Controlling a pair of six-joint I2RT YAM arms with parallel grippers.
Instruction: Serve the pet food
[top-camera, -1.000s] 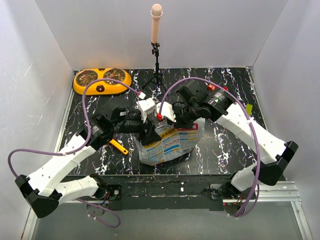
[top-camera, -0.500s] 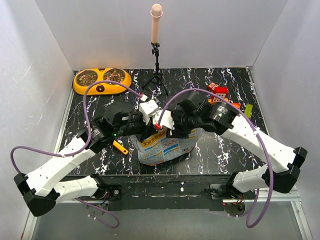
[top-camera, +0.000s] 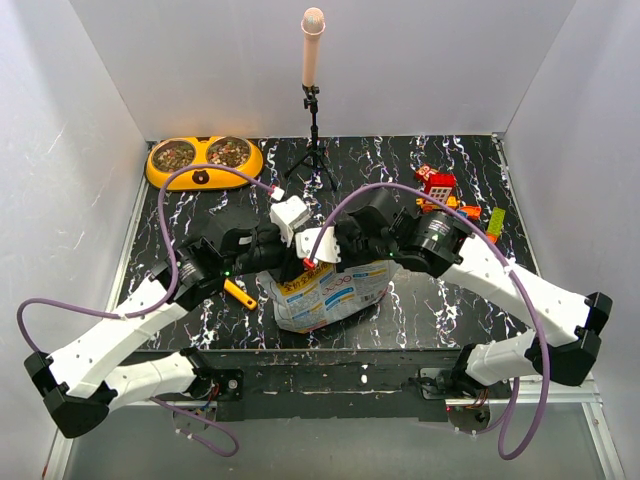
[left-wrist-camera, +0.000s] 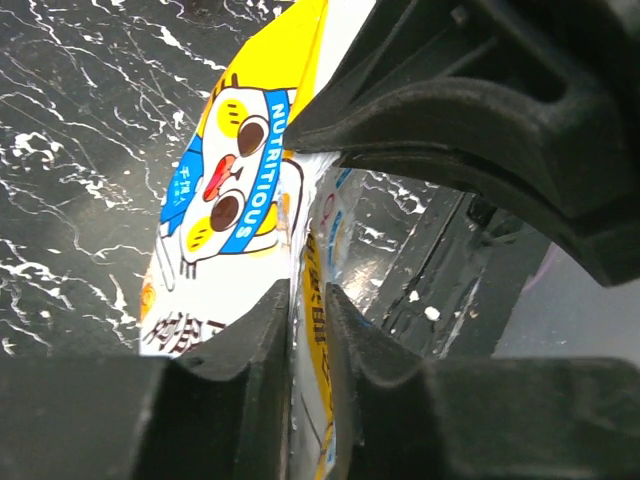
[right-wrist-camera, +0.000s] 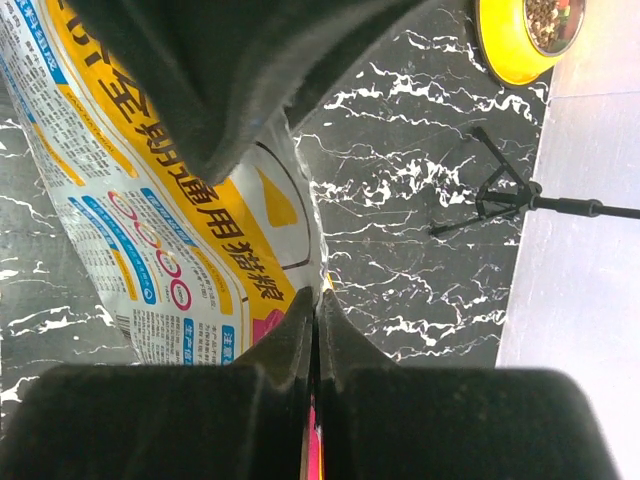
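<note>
Bunched tighter than a second ago, the bag (top-camera: 325, 295) stands more upright. The left gripper (left-wrist-camera: 300, 300) and right gripper (right-wrist-camera: 315, 300) each clamp its top edge, likely steadying its mouth. Visible pet food (top-camera: 228, 151) fills the orange bowl (top-camera: 203, 176), far left.

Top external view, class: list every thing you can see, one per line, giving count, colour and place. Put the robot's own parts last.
Pet food bag: one, white with yellow and colourful print, table's near centre.
Double bowl: one, orange, far-left corner.
Kibble: two portions, brownish, in the bowl's cups.
Scoop: one, yellow-orange, left of the bag.
Microphone on tripod: one, pinkish head, black stand, far centre.
Toy blocks: small cluster, red and orange, far right.
Table: one, black with white veins.
Cables: two, purple, one per arm.
Left hand: one, black, shut on the bag's edge.
Right hand: one, black, shut on the bag's edge.
</note>
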